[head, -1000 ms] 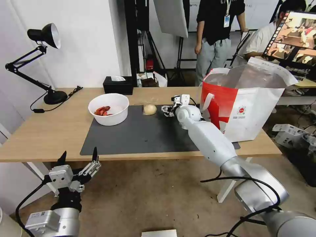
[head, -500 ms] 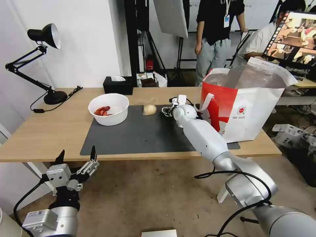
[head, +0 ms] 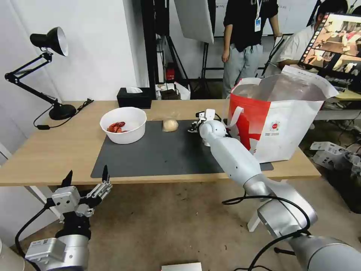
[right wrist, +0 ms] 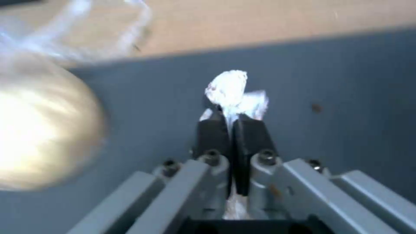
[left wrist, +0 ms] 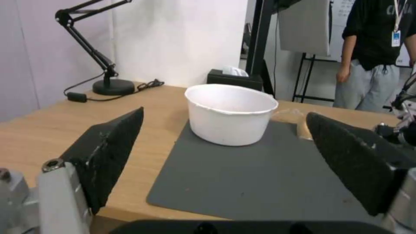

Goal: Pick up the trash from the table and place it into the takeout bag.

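My right gripper hovers low over the dark grey mat, between the yellowish wrapped ball and the takeout bag. In the right wrist view that gripper is shut on a crumpled white tissue sticking out past its tips, with the ball close beside it. A white bowl with red shells stands on the mat's far left corner. The red-and-white bag stands open at the table's right end. My left gripper is open, in front of the table's front edge and higher than the table top.
A black tissue box sits at the table's back edge. A black desk lamp with its cable occupies the back left corner. Boxes and cables lie on the floor at the right.
The right gripper has shifted a little toward the bag and turned slightly, now pinching the tissue. The left gripper has risen slightly. Bowl and ball have not moved.
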Robot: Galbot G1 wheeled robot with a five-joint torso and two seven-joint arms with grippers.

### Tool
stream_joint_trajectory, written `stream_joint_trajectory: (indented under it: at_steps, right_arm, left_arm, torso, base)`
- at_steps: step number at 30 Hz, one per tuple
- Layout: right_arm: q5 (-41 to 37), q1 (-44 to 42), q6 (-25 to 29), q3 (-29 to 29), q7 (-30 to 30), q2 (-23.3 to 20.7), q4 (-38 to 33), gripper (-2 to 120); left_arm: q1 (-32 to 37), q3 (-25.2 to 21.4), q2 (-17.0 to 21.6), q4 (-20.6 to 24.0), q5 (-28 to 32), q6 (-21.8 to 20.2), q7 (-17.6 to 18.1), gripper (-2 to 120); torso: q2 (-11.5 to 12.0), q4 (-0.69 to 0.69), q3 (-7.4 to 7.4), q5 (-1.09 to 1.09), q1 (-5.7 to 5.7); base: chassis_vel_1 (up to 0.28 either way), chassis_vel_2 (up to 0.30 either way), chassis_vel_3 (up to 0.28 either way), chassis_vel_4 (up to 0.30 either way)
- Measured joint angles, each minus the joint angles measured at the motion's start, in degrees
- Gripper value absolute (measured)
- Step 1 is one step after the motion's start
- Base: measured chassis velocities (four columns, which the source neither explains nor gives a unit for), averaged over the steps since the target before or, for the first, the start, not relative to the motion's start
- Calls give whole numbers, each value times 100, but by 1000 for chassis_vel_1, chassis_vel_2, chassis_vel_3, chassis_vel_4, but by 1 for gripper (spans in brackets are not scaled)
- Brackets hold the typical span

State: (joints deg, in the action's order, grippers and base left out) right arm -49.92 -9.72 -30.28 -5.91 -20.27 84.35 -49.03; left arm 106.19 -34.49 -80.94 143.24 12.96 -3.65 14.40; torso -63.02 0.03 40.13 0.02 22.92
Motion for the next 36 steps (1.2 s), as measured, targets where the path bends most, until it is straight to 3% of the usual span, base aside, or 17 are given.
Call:
stream_joint_trajectory:
  at_steps: [7, 13, 20, 21, 23, 26, 27, 30, 31, 34, 36]
  right_arm:
    - [-512, 208, -70, -227, -413, -199, -905, 0]
    - [-1266, 915, -364, -477, -1153, -610, -1972, 0]
    - [-1747, 1450, -568, -504, -1561, -1115, -2416, 0]
    - [-2039, 1643, -662, -503, -1654, -1483, -2634, 0]
    - [-2227, 1701, -713, -502, -1711, -1663, -2758, 0]
    - [-2903, 1793, -867, -500, -1862, -2432, -3232, 0]
    - [-2903, 1793, -867, -500, -1862, -2432, -3232, 0]
    - [-3439, 1760, -1014, -471, -1946, -3273, -3603, 0]
    - [-3439, 1760, -1014, -471, -1946, -3273, -3603, 0]
    - [-3948, 1530, -1112, -404, -2032, -3969, -3877, 0]
    - [-4115, 1431, -1119, -384, -2056, -4152, -3942, 0]
  left_arm:
    - [11, 7, -15, 0, 0, -12, 1, 100]
    - [-1, 40, -36, 0, -2, -13, 2, 100]
    - [-30, 50, -39, 0, -4, -12, 2, 100]
    - [-38, 48, -35, 0, 2, -11, 2, 100]
    - [-44, 43, -30, -1, 12, -11, 3, 100]
    - [-72, 30, -17, -1, 51, -10, 6, 100]
    - [-72, 30, -17, -1, 51, -10, 6, 100]
    - [-104, 31, -13, -1, 86, -9, 10, 100]
    - [-104, 31, -13, -1, 86, -9, 10, 100]
    - [-129, 54, -5, -1, 105, -9, 8, 100]
    - [-138, 65, -3, -1, 106, -9, 8, 100]
  torso:
    - [0, -2, -1, -1, 0]
    - [0, -2, -2, -2, 0]
    - [0, -2, -2, -1, 0]
    - [0, -3, -2, -1, 0]
    - [0, -4, -2, 0, 0]
    - [0, -3, -2, -1, 0]
    - [0, -3, -2, -1, 0]
    - [-1, -5, -3, 0, 0]
    - [-1, -5, -3, 0, 0]
    - [0, -5, -3, 1, -1]
    - [-1, -6, -3, 0, -1]
  base:
    - [0, 0, 0, 0]
    - [0, 0, 0, 0]
    - [0, 0, 0, 0]
    - [0, 0, 0, 0]
    - [0, 0, 0, 0]
    - [0, 0, 0, 0]
    - [0, 0, 0, 0]
    - [0, 0, 0, 0]
    - [0, 0, 0, 0]
    - [0, 0, 0, 0]
    - [0, 0, 0, 0]
